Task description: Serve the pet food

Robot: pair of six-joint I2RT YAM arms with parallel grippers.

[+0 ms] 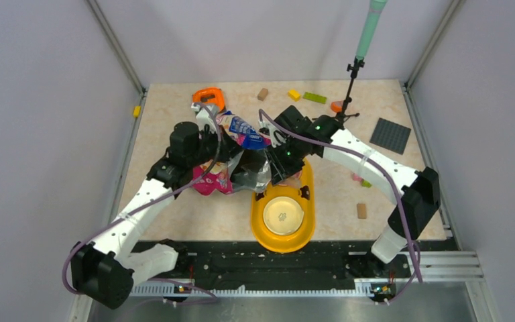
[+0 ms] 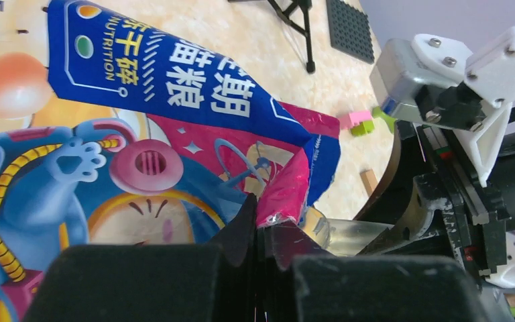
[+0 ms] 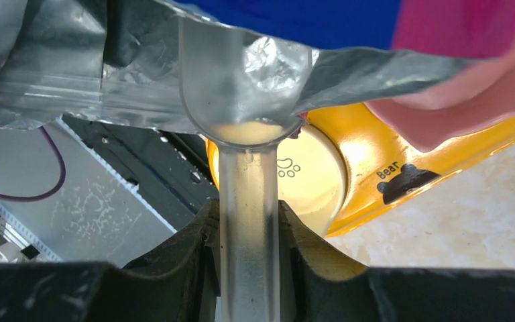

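Scoop at bag mouth, above the feeding dish

The right gripper (image 3: 248, 225) was closed partway on the handle of a clear plastic scoop (image 3: 241, 87), gripped firmly from both sides. The scoop's cup was pushed into the silver-lined open mouth of the cat-food bag (image 1: 241, 132). The left gripper (image 2: 261, 231) was fully closed, pinching the magenta edge of that bag beside the opening. No kibble could be seen in any view. The visible part of the cup showed none, and the bag's interior was hidden. The bag's mouth and the scoop hung just over the far end of the yellow dish (image 1: 308, 191), which sat at the near edge of the table between the arms. A cream bowl (image 1: 283, 216) sat inside it, with the paw mark on its floor in plain sight.
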